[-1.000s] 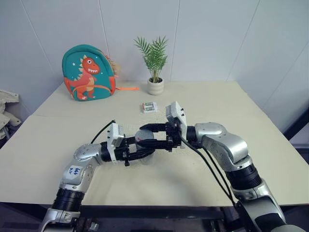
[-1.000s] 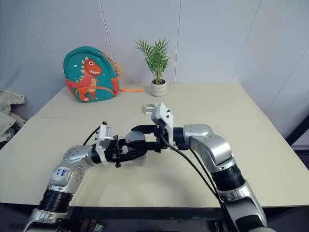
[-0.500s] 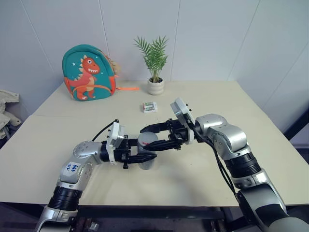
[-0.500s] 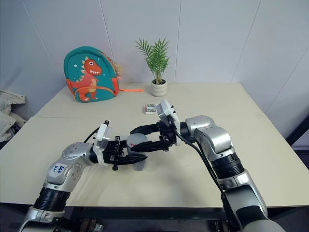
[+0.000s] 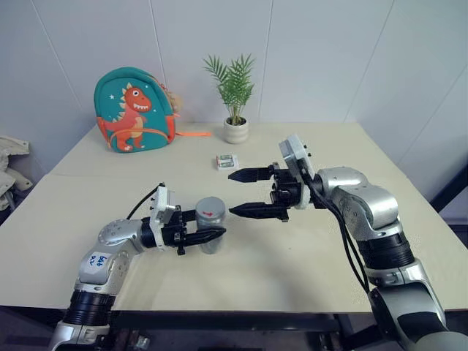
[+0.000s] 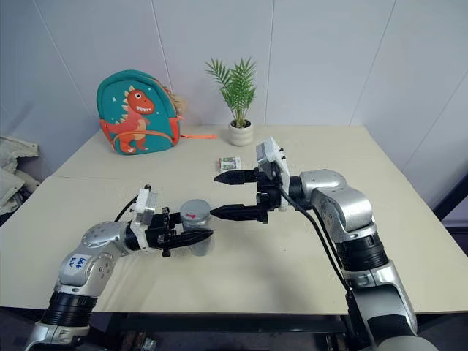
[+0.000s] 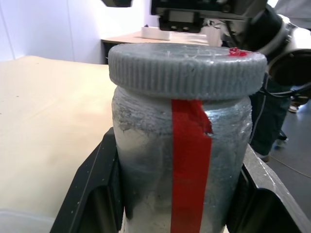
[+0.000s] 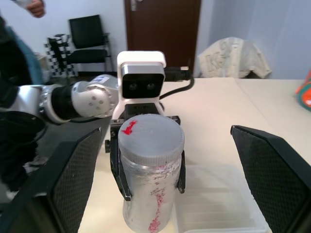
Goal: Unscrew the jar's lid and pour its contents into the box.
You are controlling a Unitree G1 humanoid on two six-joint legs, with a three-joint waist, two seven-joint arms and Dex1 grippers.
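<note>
- Grey lid (image 7: 187, 63) sits on the jar (image 5: 210, 219), clamped in your left claw (image 5: 208, 235).
- Right claw (image 5: 245, 193) gapes beside it; close squarely on the lid, then twist.

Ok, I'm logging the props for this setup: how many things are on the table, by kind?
Jar, lid on, held off the table in the left gripper: 1
Clear box: 1
Backpack: 1
Potted plant: 1
Small packet: 1
Total: 5
</note>
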